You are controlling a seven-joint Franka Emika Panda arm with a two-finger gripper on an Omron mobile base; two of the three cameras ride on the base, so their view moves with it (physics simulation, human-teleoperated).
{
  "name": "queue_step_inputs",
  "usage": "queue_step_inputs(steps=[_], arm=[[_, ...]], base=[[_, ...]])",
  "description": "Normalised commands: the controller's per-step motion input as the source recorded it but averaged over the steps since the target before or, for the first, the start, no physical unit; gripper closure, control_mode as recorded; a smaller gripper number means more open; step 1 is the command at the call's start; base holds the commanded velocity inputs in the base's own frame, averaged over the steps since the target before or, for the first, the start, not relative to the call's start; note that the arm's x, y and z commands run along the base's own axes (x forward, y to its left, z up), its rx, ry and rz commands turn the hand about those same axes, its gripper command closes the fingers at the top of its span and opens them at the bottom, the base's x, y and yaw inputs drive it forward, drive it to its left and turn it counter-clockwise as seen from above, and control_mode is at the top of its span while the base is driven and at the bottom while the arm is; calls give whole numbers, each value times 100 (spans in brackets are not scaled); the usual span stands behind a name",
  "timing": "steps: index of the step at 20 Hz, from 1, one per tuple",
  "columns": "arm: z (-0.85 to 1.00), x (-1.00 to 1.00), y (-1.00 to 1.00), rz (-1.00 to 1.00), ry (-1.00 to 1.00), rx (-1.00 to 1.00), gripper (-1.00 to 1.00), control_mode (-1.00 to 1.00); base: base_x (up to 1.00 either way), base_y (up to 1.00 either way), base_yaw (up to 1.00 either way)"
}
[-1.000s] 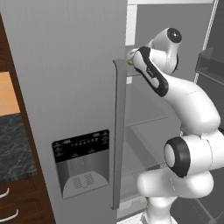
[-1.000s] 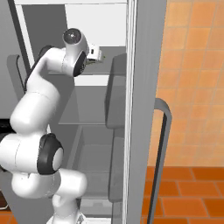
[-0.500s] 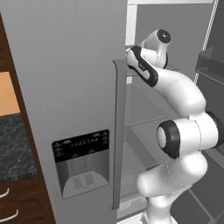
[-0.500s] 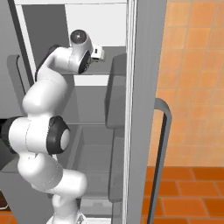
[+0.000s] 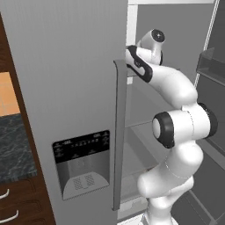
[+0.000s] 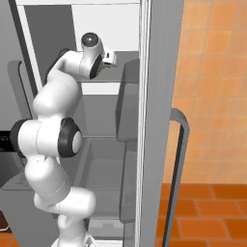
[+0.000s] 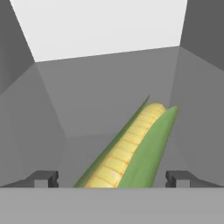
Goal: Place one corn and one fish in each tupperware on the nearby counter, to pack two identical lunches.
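Our arm has reached deeper into the fridge (image 5: 79, 88); our gripper (image 7: 113, 178), jaws spread wide and empty, now straddles a corn (image 7: 127, 151), ready to grasp.

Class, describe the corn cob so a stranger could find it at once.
Look inside the open grey refrigerator, on the shelf the white arm reaches into. There lies a yellow-kernelled corn cob with green husk, between the open gripper fingertips, the one coloured thing among grey walls.

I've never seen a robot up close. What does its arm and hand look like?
The arm is glossy white, built of rounded, bulging segments joined by dark grey rings at the joints, with a black band near the wrist. The hand ends in two small dark, blocky fingertips. No loose cables show.
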Motion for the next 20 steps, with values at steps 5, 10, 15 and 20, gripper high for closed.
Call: queue_step_inputs(steps=[5,10,15,20], arm=[[-39,6,0,0,6,-3,100,-100],[-24,-11,0,0,1,-1,100,-100],[5,-85,-1,0,-13,0,100,-100],[18,-100,-2,-2,-9,0,100,-100]], base=[[0,0,0],[0,0,0],[0,0,0],[0,0,0]])
